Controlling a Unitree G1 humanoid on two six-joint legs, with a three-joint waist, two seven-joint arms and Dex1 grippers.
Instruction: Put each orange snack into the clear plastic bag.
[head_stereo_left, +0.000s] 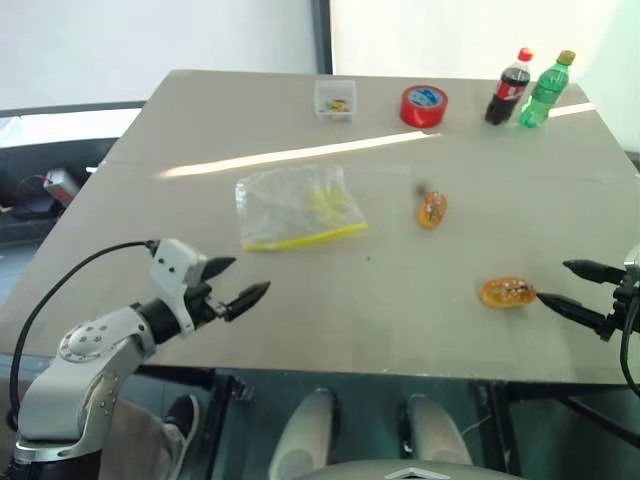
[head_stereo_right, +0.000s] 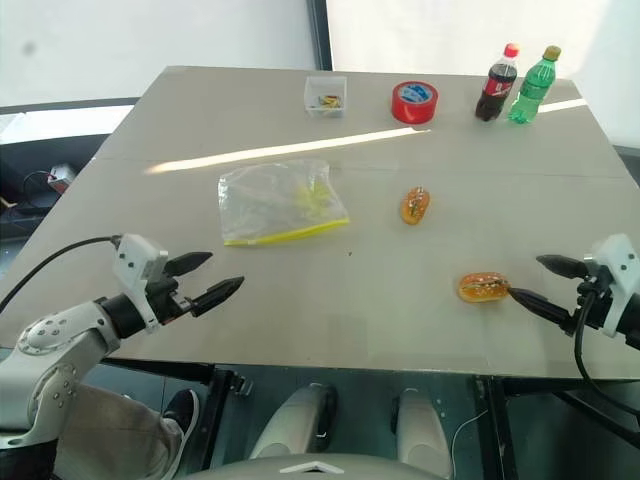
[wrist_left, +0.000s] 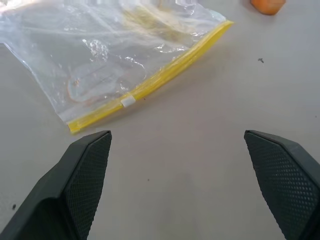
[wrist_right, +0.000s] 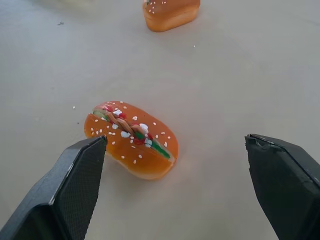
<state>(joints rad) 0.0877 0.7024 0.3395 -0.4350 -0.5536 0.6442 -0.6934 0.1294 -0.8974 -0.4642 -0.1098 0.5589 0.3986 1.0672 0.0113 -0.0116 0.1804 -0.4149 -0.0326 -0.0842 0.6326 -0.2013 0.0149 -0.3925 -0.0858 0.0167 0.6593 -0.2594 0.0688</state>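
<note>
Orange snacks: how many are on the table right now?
2. One orange snack lies near the table's front edge, just ahead of the open right gripper. The other orange snack lies mid-table, right of the clear plastic bag. Neither is bagged.

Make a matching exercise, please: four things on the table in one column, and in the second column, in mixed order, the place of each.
Things:
1. clear plastic bag
2. near orange snack
3. red tape roll
4. small clear box

Places:
A. at the far edge, just left of the two bottles
B. just in front of the open right gripper
C. at the far edge, left of the tape roll
D. mid-table, ahead of the open left gripper

Pairs: 1-D, 2-B, 3-A, 4-C
</note>
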